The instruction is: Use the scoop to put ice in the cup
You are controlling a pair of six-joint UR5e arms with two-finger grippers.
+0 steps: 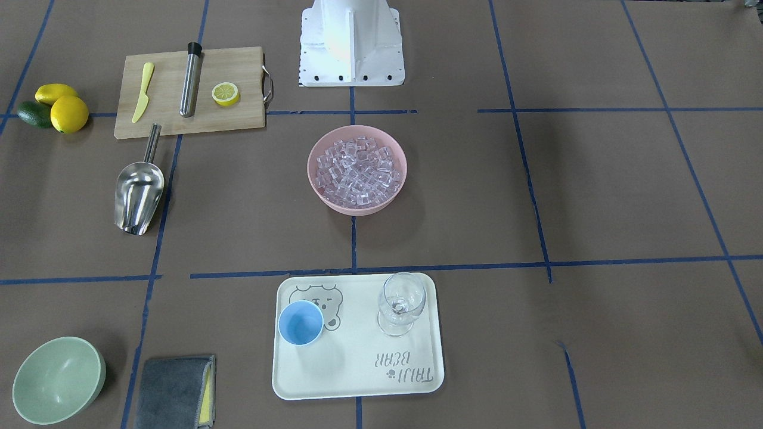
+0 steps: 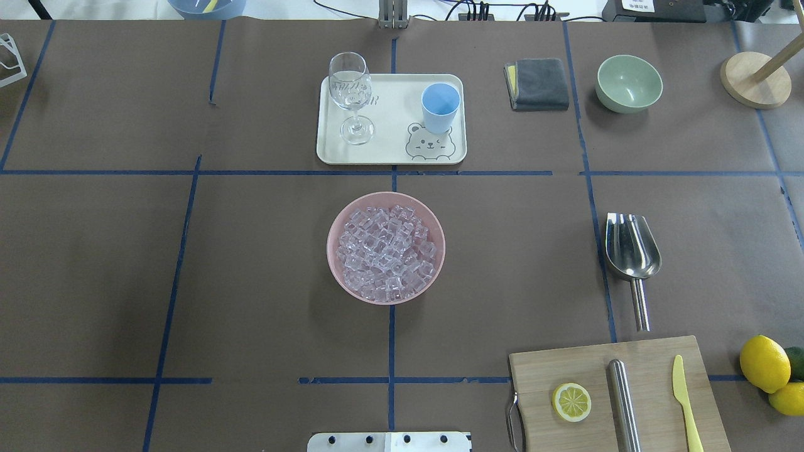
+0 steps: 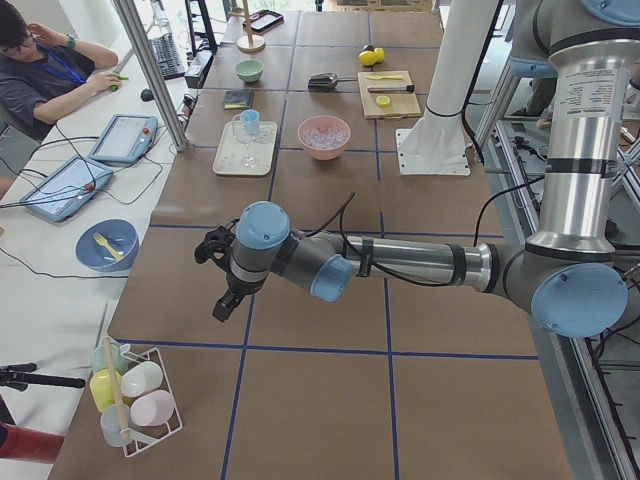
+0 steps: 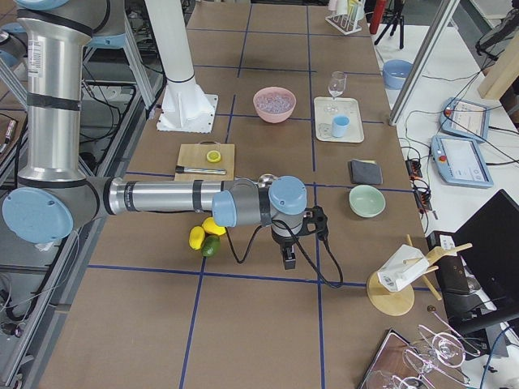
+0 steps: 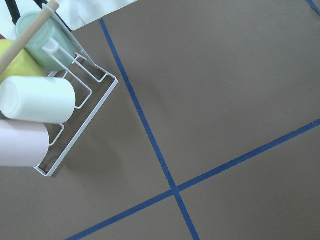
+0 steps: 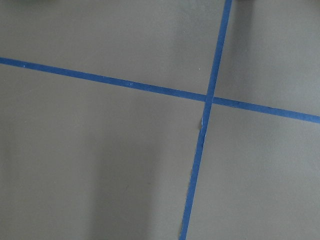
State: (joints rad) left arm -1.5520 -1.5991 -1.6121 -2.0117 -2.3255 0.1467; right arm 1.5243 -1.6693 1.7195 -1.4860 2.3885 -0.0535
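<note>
The ice [image 2: 386, 254] fills a pink bowl [image 2: 333, 220] at the table's middle. The light-blue cup [image 2: 440, 107] stands upright on a cream tray [image 2: 389, 154] beyond the bowl. The steel scoop [image 2: 631, 251] lies flat on the table right of the bowl, with its handle toward the cutting board. My left gripper [image 3: 222, 300] shows only in the exterior left view, hanging over bare table far from the bowl. My right gripper [image 4: 288, 259] shows only in the exterior right view, past the scoop near the lemons. Both grippers are open.
A cutting board [image 2: 653, 358] holds a yellow knife, a steel cylinder and a lemon half. Lemons [image 2: 763, 364] lie beside it. A stemmed glass [image 2: 350, 94] shares the tray. A grey cloth [image 2: 539, 83], a green bowl [image 2: 628, 83] and a wooden stand [image 2: 754, 78] sit at the far right. A wire cup rack [image 5: 75, 105] is by my left gripper.
</note>
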